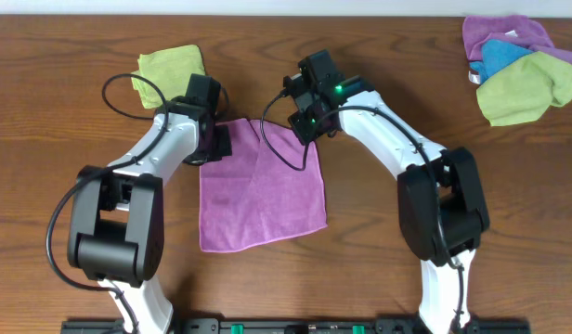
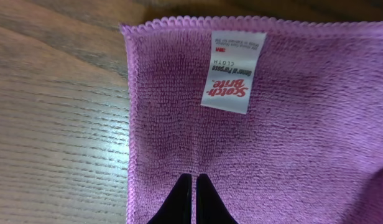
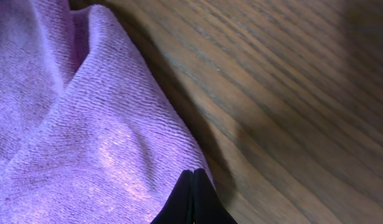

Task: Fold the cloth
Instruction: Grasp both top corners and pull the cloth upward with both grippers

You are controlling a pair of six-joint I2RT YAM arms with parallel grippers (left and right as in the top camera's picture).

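The purple cloth [image 1: 263,190] lies spread out in the middle of the wooden surface [image 1: 379,269], between the two arms. It is not folded yet.

The left claw [image 2: 194,186] is closed at the far left corner of the cloth, near the white tag [image 2: 232,71]. Its two tips are pressed together with the cloth pinched between them, and a small crease runs up from them. The right claw [image 3: 193,186] is closed too, right at the far right edge. The cloth there is bunched and looks lifted a little, so I think it has hold of that edge.

So this looks like the grabbing step: both far corners are held and the cloth is about to be shifted right and straightened, still flat.

After that, I think both arms need to lift together and bring that far edge over to the near edge. They should move evenly, or the cloth will twist.

A green cloth [image 1: 170,70] sits close by, just beyond the far left corner, and a pile of cloths [image 1: 523,65] sits well away.
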